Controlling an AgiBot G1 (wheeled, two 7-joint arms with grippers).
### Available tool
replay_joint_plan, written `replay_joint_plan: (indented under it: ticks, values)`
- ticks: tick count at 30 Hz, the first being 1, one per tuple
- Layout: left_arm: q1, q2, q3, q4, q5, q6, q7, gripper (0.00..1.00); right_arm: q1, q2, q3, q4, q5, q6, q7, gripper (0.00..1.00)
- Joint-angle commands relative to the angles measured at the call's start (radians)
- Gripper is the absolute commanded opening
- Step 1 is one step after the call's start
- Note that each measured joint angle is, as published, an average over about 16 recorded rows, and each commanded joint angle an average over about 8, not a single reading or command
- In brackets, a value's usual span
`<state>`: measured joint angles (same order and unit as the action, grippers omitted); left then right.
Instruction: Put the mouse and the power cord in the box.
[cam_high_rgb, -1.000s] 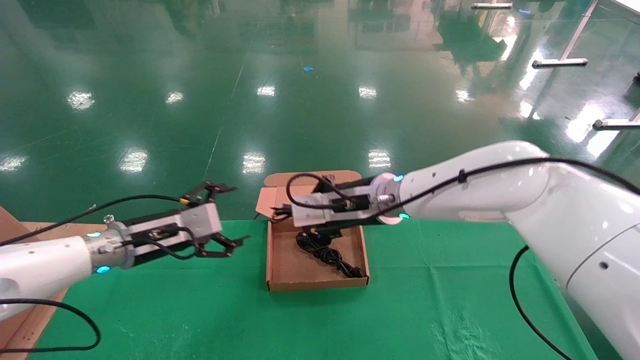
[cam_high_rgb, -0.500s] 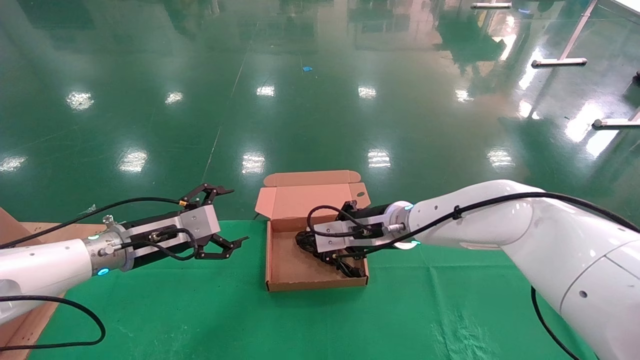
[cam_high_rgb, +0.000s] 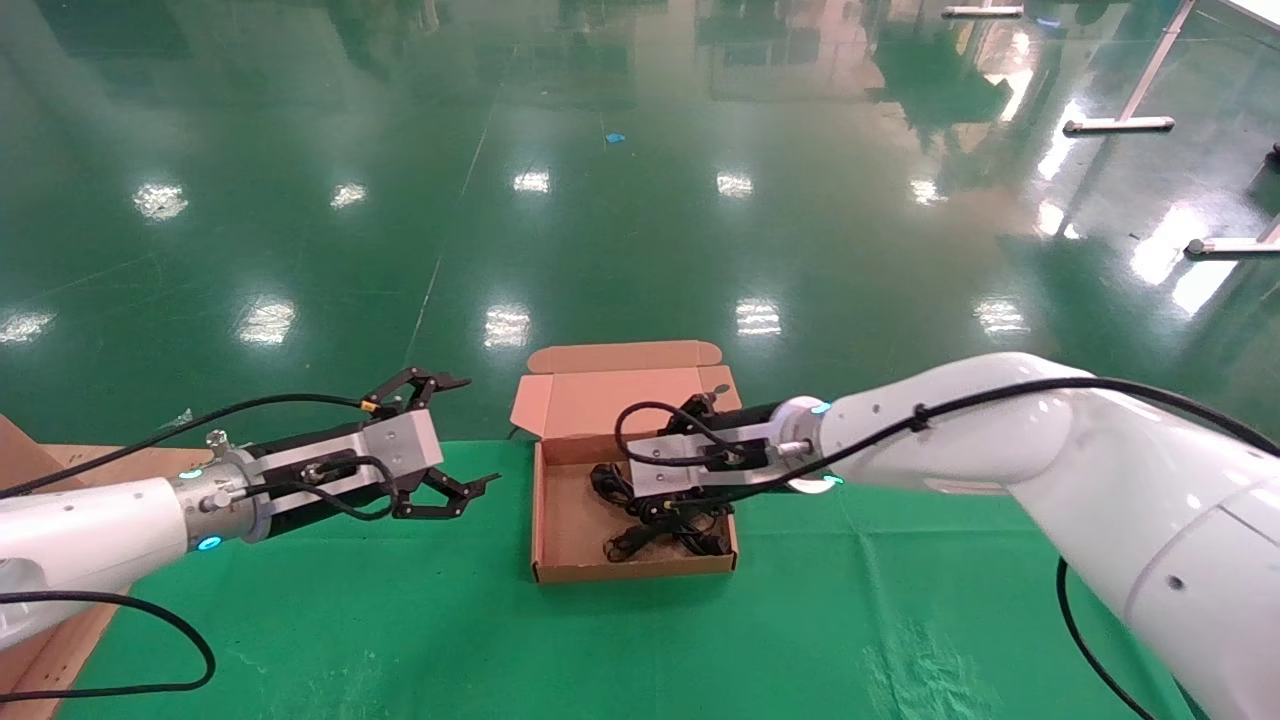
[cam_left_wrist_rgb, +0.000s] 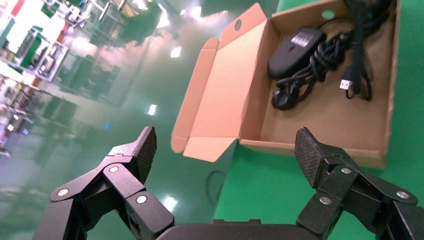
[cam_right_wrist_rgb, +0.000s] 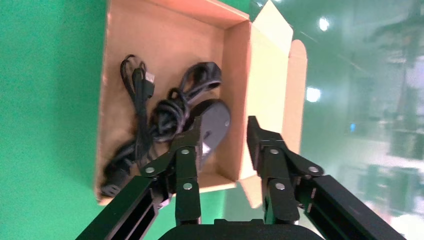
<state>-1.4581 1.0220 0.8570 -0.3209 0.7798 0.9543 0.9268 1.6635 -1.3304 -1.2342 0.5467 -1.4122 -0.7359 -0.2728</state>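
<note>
Both the small black rounded mouse (cam_right_wrist_rgb: 212, 122) and the loopy black power cord (cam_right_wrist_rgb: 145, 130) lie inside the shallow brown cardboard box (cam_high_rgb: 560, 570). The right gripper (cam_right_wrist_rgb: 224, 137) hovers above the box, jaws narrowly apart and empty; the left gripper (cam_left_wrist_rgb: 225, 150) waits beside the box, jaws wide. Placing looks finished; the next move would be backing the right arm off the box.

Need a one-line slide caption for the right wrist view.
Open right gripper above the box, mouse and power cord inside.

You have the mouse (cam_left_wrist_rgb: 292, 49) and the power cord (cam_left_wrist_rgb: 334, 55) lying together in the box (cam_high_rgb: 560, 515), which sits on the table (cam_high_rgb: 400, 620) between both grippers.
</note>
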Motion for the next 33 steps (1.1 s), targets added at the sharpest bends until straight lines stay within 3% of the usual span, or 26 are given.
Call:
replay_joint_plan:
  ticks: [1,33]
  values:
    - [0.005,-0.005,-0.007,-0.012,-0.001,0.006,-0.014,1.0,-0.009,0.01,0.014,0.011,0.01,-0.011,0.007,1.0]
    - [0.22,-0.235,-0.331,-0.552,-0.028,0.31,-0.638,1.0,-0.34,0.415,0.551,0.426,0.393,-0.439,0.266,1.0]
